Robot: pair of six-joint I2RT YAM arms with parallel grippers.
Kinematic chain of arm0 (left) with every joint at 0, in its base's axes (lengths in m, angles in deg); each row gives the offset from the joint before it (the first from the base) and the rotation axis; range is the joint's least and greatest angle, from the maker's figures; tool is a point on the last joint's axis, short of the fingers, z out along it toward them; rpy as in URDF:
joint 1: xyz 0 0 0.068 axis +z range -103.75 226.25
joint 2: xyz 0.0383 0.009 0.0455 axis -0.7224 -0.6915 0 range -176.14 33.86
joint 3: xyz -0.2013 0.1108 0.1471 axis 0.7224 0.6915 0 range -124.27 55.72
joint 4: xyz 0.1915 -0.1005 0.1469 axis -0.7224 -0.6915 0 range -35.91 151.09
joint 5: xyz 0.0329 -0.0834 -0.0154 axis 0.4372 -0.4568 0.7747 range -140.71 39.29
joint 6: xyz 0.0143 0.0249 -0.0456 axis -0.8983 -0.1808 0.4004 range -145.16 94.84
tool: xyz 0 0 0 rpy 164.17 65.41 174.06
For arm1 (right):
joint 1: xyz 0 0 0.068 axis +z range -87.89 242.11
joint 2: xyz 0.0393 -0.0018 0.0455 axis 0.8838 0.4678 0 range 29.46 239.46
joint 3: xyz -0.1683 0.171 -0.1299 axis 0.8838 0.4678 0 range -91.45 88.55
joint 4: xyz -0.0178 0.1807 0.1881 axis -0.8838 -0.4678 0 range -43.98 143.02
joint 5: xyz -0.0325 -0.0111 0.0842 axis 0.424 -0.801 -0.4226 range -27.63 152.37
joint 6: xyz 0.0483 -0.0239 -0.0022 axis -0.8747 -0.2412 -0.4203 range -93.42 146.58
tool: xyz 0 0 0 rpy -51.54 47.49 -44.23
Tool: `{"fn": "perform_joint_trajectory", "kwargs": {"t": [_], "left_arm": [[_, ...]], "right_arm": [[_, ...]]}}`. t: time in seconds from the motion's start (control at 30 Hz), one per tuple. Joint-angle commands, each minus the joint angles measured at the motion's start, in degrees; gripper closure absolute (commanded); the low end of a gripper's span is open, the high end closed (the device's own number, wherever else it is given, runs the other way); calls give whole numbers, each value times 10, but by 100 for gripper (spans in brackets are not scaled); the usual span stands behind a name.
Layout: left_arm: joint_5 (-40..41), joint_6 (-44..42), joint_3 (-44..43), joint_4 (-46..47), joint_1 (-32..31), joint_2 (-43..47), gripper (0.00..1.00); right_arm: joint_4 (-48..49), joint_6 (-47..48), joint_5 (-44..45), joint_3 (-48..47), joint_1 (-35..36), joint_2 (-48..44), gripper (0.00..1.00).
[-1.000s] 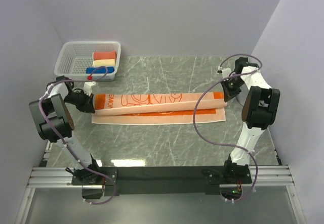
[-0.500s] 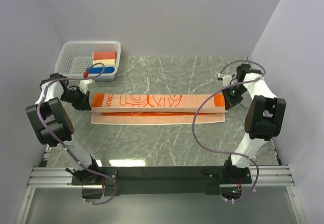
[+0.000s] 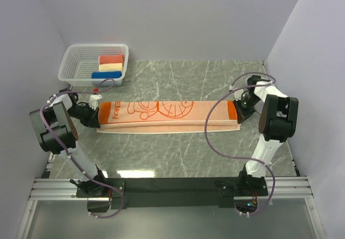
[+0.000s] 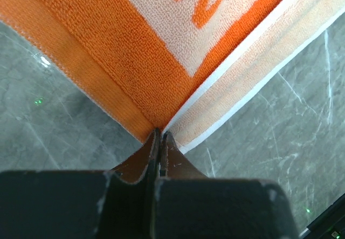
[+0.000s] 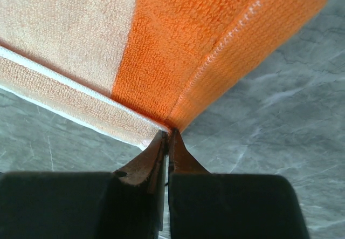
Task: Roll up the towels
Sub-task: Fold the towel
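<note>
The long orange towel (image 3: 167, 115) lies folded lengthwise across the middle of the table, cartoon drawings and lettering up, with a paler lower layer showing along its near edge. My left gripper (image 3: 96, 121) is shut on the towel's near left corner (image 4: 153, 123). My right gripper (image 3: 241, 117) is shut on the near right corner (image 5: 178, 117) at the dark orange end. Both corners sit low at the table. The grey towel is out of view.
A white basket (image 3: 74, 72) stands at the back left and holds red, cream and blue rolls (image 3: 110, 67). Cables loop off both arms, one over the towel's right part (image 3: 207, 125). The marbled table top (image 3: 178, 152) has its edges near the walls.
Both grippers pulled the towel's upper layer forward and down over the lower one. The fold now lies flat, with the drawings partly showing. Both arms swung nearer to the table.
</note>
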Motion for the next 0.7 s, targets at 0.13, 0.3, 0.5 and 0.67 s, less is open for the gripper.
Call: {"fn": "perform_joint_trajectory", "kwargs": {"t": [0.13,0.3,0.5,0.67], "left_arm": [[5,7,-19,15,4,-2,99],[-28,9,-65,-25,5,16,99],[-41,-10,-116,-85,11,45,99],[-54,-52,-135,-139,36,59,100]], "right_arm": [[17,-6,27,-34,-8,9,100],[-12,-3,21,-70,-8,-8,100],[-44,11,14,-84,-15,-46,100],[-47,28,12,-66,-34,-66,100]]}}
